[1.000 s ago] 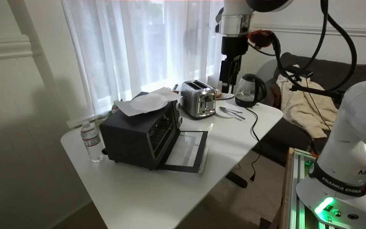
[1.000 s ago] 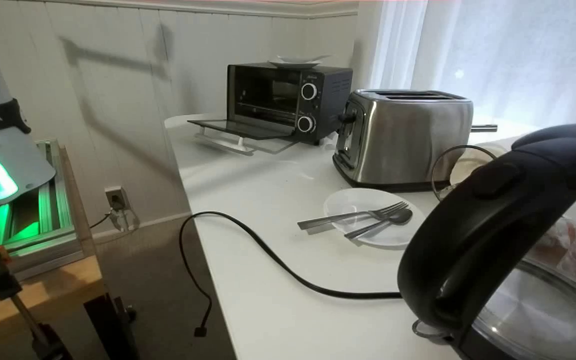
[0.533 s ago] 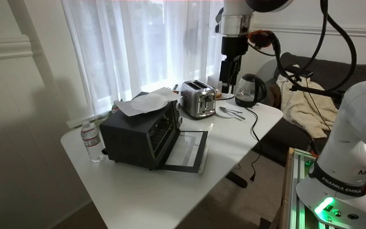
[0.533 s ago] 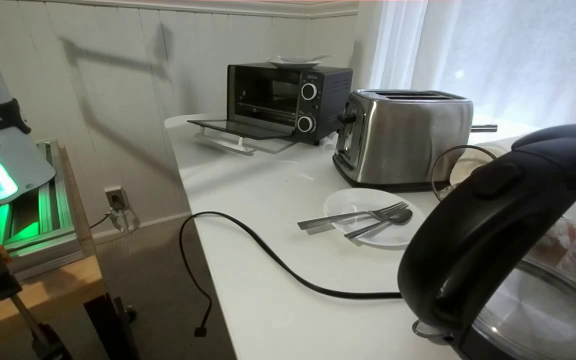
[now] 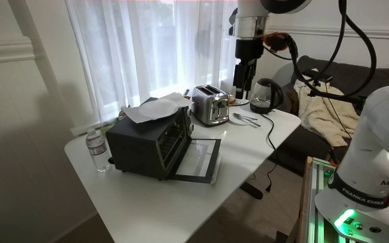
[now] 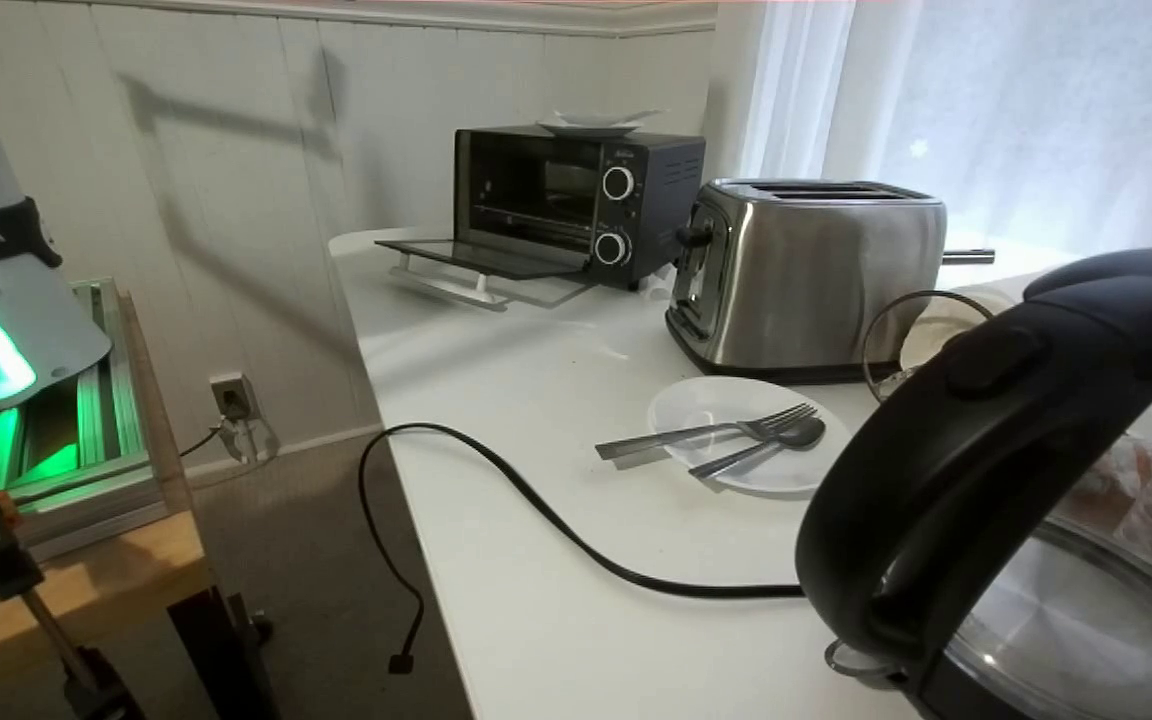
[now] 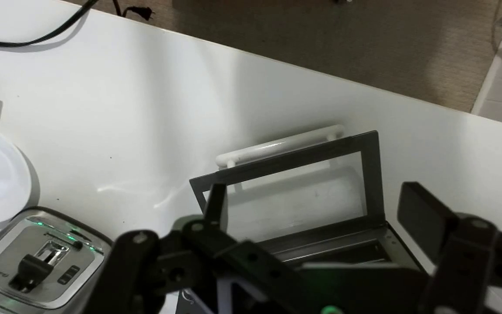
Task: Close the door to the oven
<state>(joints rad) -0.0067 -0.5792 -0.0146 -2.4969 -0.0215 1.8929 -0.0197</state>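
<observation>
The black toaster oven (image 5: 133, 145) stands on the white table. Its glass door (image 5: 212, 165) is folded down fully open, roughly level, in both exterior views; the door (image 6: 496, 262) hangs just above the table. A white bar handle (image 6: 441, 288) runs along the door's outer edge. In the wrist view the open door (image 7: 373, 174) and its handle (image 7: 281, 146) lie beyond and below the fingers. My gripper (image 5: 242, 93) points down, high above the table near the toaster, apart from the oven. In the wrist view the gripper (image 7: 316, 209) is wide open and empty.
A steel toaster (image 5: 211, 104) stands beside the oven. A glass kettle (image 5: 262, 98) with a black cord (image 6: 576, 535) stands farther along. A plate (image 6: 676, 405) bears a fork and spoon. A water bottle (image 5: 97, 152) stands beside the oven. A white sheet (image 5: 160, 106) lies on top.
The cable on the arm has shifted very slightly. The gripper, the oven and its door look unmoved.
</observation>
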